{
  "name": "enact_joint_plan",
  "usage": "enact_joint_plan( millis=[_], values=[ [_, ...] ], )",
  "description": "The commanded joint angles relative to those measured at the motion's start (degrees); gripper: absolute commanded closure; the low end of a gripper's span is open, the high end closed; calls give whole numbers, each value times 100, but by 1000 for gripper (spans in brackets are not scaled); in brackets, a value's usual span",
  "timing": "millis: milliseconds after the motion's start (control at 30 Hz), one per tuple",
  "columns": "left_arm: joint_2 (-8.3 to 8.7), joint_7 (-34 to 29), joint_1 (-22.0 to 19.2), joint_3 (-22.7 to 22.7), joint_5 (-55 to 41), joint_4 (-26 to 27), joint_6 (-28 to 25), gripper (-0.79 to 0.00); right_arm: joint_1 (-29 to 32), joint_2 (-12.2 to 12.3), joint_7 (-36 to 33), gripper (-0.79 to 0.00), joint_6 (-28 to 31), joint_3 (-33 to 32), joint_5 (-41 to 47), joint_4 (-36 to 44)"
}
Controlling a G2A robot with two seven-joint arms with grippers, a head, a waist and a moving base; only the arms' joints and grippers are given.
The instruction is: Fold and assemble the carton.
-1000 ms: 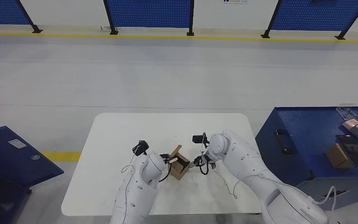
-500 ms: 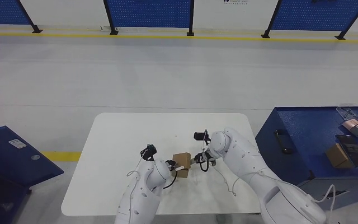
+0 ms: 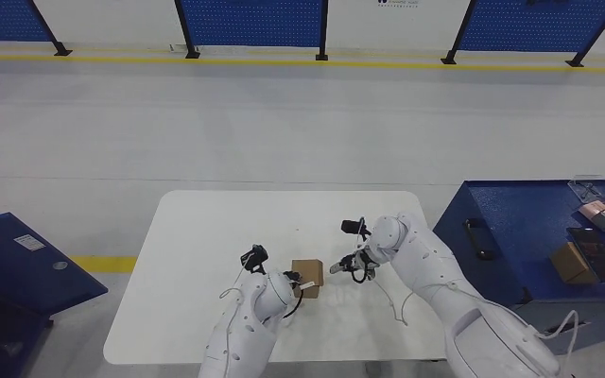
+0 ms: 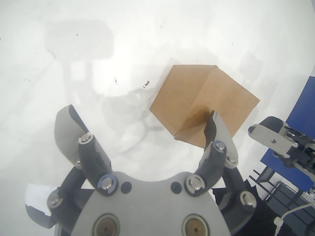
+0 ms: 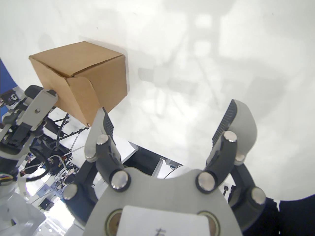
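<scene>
A small brown carton stands closed as a cube near the middle of the white table. My left gripper is at its left side, open; in the left wrist view one fingertip rests against the carton, the other hangs free over the table, and the left gripper holds nothing. My right gripper is open just right of the carton, apart from it. In the right wrist view the carton lies beside the right gripper, not between its fingers.
A blue cabinet stands off the table's right edge, with a cardboard box on it. A low blue platform sits off the left edge. Bare table surface lies behind and to the left of the carton.
The carton's raised flap has come down, leaving a closed cube. My right gripper has drawn back to the right, off the carton. The left arm shifted slightly toward the carton.
</scene>
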State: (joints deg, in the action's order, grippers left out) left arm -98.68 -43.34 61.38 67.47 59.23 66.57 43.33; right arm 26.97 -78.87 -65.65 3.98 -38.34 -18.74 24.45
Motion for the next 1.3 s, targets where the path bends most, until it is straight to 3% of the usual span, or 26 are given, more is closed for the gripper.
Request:
enact_joint_plan(
  millis=[0,533,1267],
  values=[
    [9,12,26,20,-27,51,-7,-785,10,20,-100,-785,121,-55,75,26],
    [71,-30,138,43,-57,235,13,-785,240,-57,1,-785,-250,-80,107,504],
    [102,-14,56,-39,-156,119,101,-785,284,-117,-15,-785,-139,-139,64,547]
  ],
)
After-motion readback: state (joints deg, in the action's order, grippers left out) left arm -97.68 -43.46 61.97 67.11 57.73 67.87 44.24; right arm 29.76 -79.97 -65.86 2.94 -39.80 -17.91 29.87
